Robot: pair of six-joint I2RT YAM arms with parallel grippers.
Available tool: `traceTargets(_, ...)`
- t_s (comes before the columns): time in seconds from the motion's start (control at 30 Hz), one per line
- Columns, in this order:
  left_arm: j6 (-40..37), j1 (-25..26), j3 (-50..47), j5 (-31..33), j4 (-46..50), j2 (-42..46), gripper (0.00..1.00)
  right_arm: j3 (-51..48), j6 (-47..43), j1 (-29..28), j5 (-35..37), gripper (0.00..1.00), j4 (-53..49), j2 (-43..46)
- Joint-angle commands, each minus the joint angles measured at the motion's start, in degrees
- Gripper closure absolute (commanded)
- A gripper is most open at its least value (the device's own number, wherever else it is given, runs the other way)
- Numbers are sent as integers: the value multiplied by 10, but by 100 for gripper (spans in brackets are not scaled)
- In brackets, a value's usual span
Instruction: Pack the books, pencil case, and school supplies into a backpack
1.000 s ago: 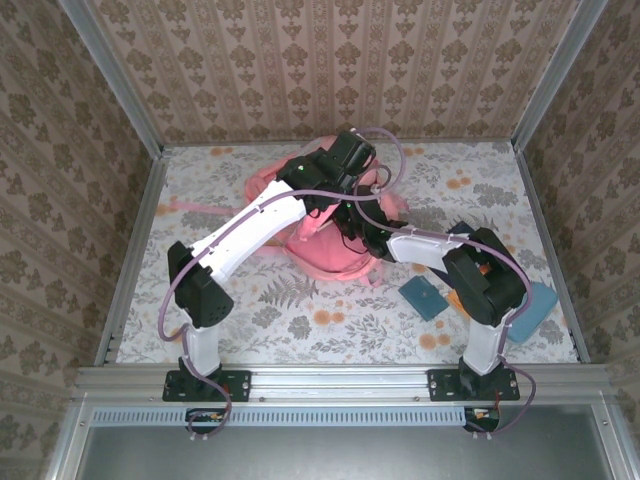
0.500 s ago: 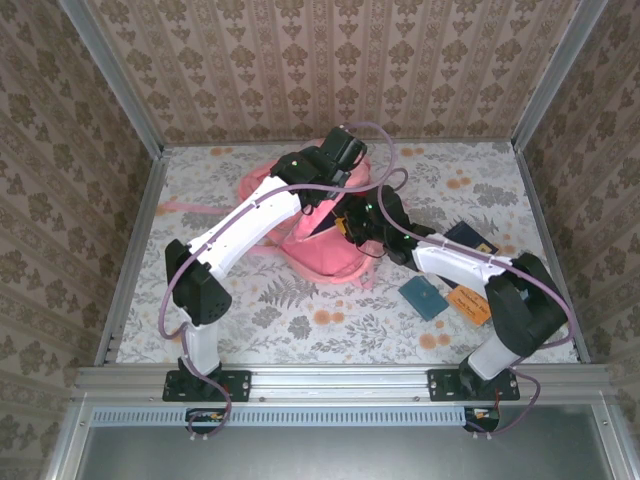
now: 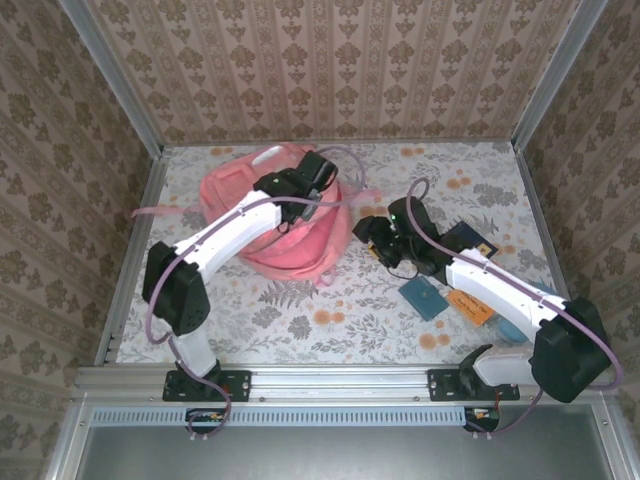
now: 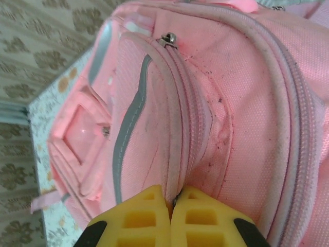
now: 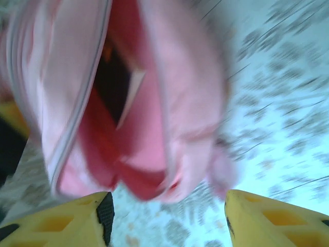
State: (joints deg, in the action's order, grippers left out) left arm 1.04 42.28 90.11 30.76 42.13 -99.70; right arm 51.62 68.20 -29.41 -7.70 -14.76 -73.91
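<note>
The backpack (image 3: pixel 235 190) lies toward the far edge of the bench (image 3: pixel 300 320), left of the middle, with one strap (image 3: pixel 150 211) trailing toward the left edge. The left gripper (image 3: pixel 316 176) is on its right-hand side. The left wrist view shows this gripper (image 4: pixel 172 198) pinched tight on a fold of pink fabric along the zip line, with the zip pull (image 4: pixel 168 38) further up the same seam. The bag is soft and limp and will likely sag shut wherever it isn't held. The stitched zip rim looks like the firmest place to grip.

Just right of the bag, the right gripper (image 3: pixel 376 240) hovers over the bench. Its fingers (image 5: pixel 103 211) are spread wide with nothing between them, and they face the bag's dark mouth (image 5: pixel 121 82), which is blurred in that view.

Further right, toward the right edge, the books lie flat. The navy book (image 3: pixel 470 238) is farthest back, with the arm crossing its near side. The small teal book (image 3: pixel 424 297) and the thin orange book (image 3: pixel 468 305) are nearer. All three look stiff, light and thin, and they sit flush on the bench, so each is probably best taken by one edge. The orange one looks the hardest to get under.
</note>
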Motion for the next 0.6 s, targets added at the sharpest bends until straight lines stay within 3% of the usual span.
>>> traceTargets(0.0, 57, -5, -59, -65, -25, 83, 93, 7, -128, 79, 39, 33, -129, -10)
traceTargets(0.1, 106, -8, -111, -99, -34, 119, 76, 27, -190, 150, 40, 27, -157, -43)
traceTargets(0.27, 177, -16, -167, -123, -56, 166, 31, 86, -261, 219, 71, 20, -200, -125)
traceTargets(0.4, 216, -31, -192, -160, -78, 195, 14, 122, -287, 257, 89, 18, -208, -180)
traceTargets(0.57, 235, -47, -216, -192, -99, 219, 1, 170, -314, 291, 120, 17, -237, -262)
